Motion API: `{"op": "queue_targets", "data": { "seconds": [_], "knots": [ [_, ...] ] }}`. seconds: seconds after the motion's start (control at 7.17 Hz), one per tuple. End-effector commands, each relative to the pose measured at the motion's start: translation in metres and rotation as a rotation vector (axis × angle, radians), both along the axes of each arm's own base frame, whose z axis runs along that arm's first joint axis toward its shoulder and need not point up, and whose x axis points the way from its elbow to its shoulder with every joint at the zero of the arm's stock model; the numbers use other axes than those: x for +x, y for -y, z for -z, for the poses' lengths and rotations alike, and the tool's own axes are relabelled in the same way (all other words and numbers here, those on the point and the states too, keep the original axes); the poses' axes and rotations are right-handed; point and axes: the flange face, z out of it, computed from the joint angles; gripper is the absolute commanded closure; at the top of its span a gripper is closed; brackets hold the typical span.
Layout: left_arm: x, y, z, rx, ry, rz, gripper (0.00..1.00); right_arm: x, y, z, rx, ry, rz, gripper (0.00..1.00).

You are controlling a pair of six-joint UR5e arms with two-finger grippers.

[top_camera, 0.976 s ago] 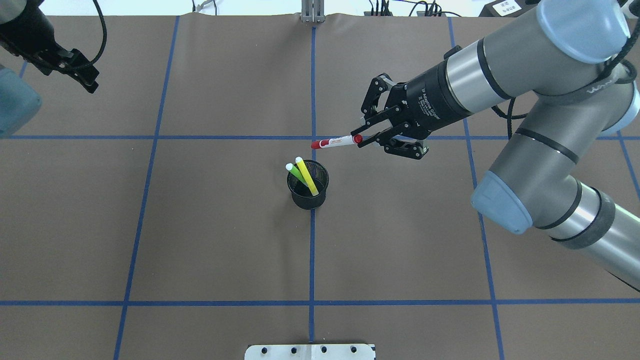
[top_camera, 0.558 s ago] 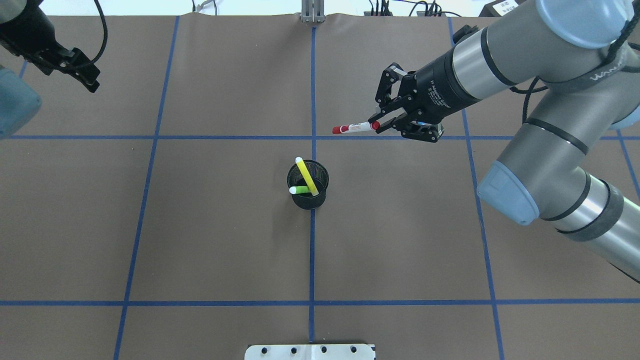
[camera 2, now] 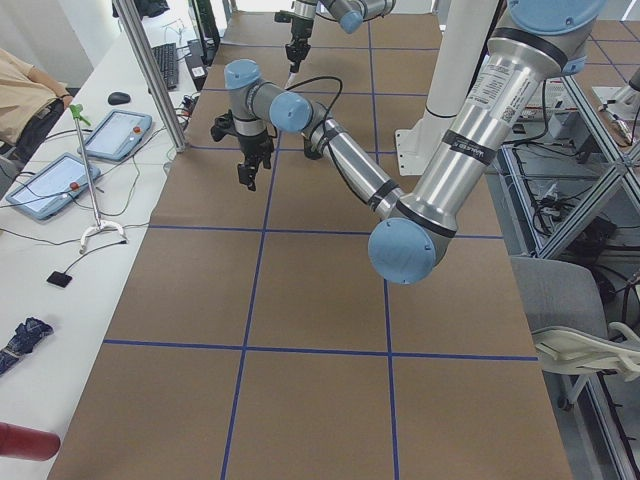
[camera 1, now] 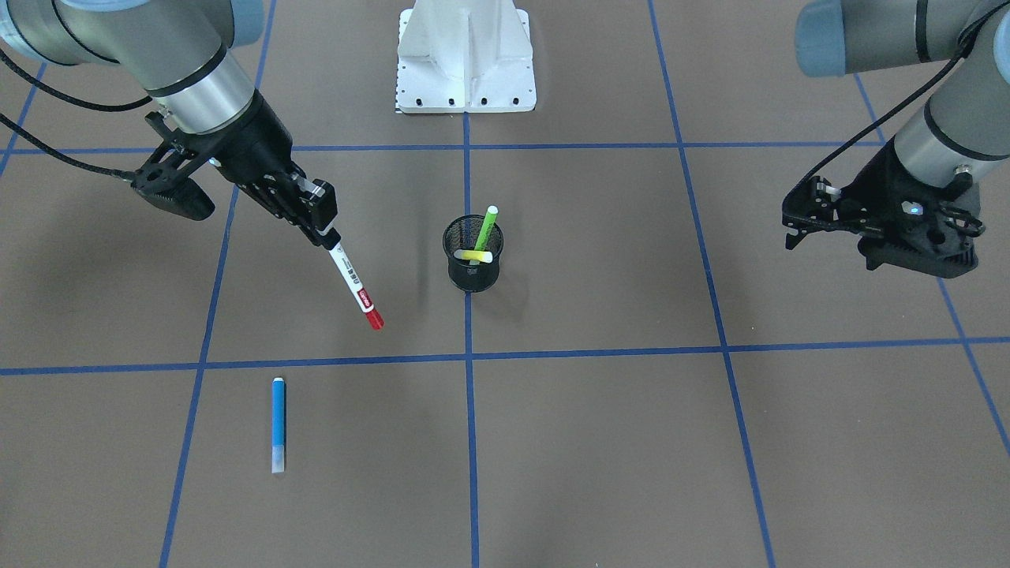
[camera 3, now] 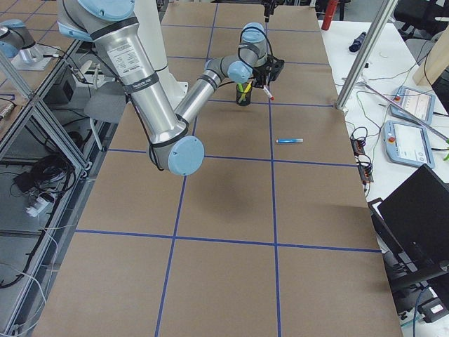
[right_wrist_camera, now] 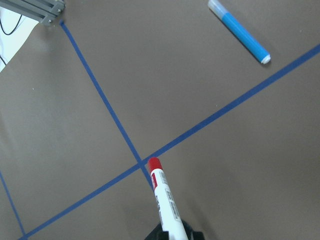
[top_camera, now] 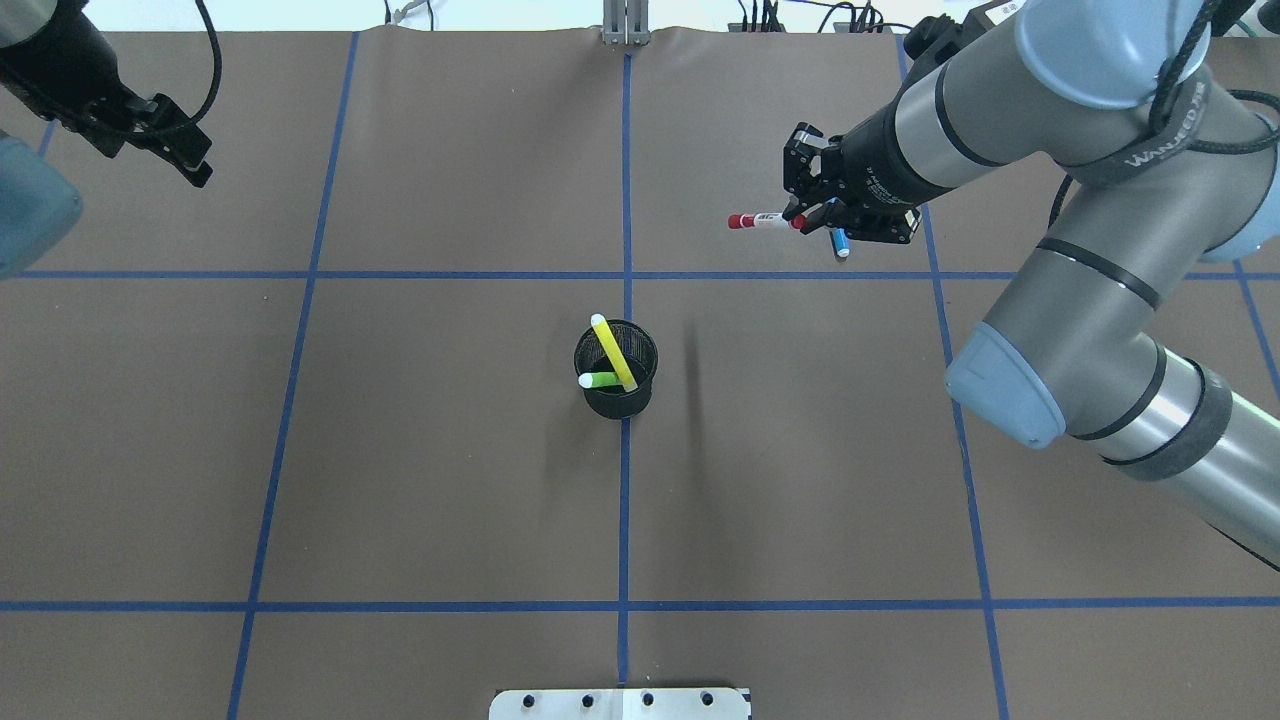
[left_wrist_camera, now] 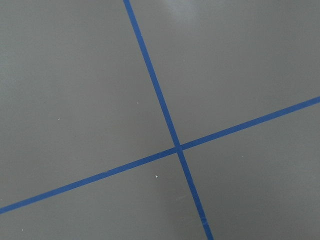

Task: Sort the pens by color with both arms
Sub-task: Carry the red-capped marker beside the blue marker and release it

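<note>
White pen (camera 1: 353,278), red ends, printed label: slanted tip-down above the table (camera 1: 631,442), to my right of the cup (camera 1: 472,260). My right gripper (camera 1: 323,233) was clamped on its upper end, wrist tilted. My left gripper (camera 1: 791,223) hovered far left; jaws wide open, empty.

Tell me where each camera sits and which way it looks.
Front-facing: across the table, facing the white pedestal; right gripper holds the red-ended pen.
Overhead: behind the robot, looking down on the mesh cup; left arm left, right arm right.
Exterior left: table's left end, looking along it; left arm nearest.
Exterior right: opposite end; right arm nearest.
Left wrist: down on a blue tape cross; no gripper shows.
Right wrist: down past the held pen.
Shared: front-facing and right wrist show the blue pen.
</note>
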Motion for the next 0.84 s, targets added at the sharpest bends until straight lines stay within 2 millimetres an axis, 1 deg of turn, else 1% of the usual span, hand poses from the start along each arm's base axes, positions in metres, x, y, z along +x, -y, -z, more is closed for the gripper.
{"op": "queue_targets", "data": {
  "seconds": [0.0, 0.14, 0.28, 0.42, 0.56, 0.7],
  "knots": [
    [0.0, 0.0, 0.001, -0.001, -0.004, 0.002, 0.01, -0.023, 0.026, -0.012, 0.119, -0.14, -0.042, 1.0],
    [0.0, 0.0, 0.001, -0.001, -0.004, 0.002, 0.01, -0.041, 0.039, -0.013, 0.141, -0.198, -0.092, 1.0],
    [0.0, 0.0, 0.0, 0.001, -0.003, 0.002, 0.01, -0.05, 0.044, -0.02, 0.172, -0.251, -0.108, 1.0],
    [0.0, 0.0, 0.002, 0.009, -0.008, 0.002, 0.01, -0.058, 0.045, -0.024, 0.252, -0.325, -0.119, 1.0],
    [0.0, 0.0, 0.002, 0.009, -0.008, 0.002, 0.01, -0.07, 0.051, -0.031, 0.278, -0.385, -0.163, 1.0],
    [0.0, 0.0, 0.003, 0.012, -0.01, 0.002, 0.01, -0.089, 0.06, -0.032, 0.289, -0.429, -0.188, 1.0]
  ]
}}
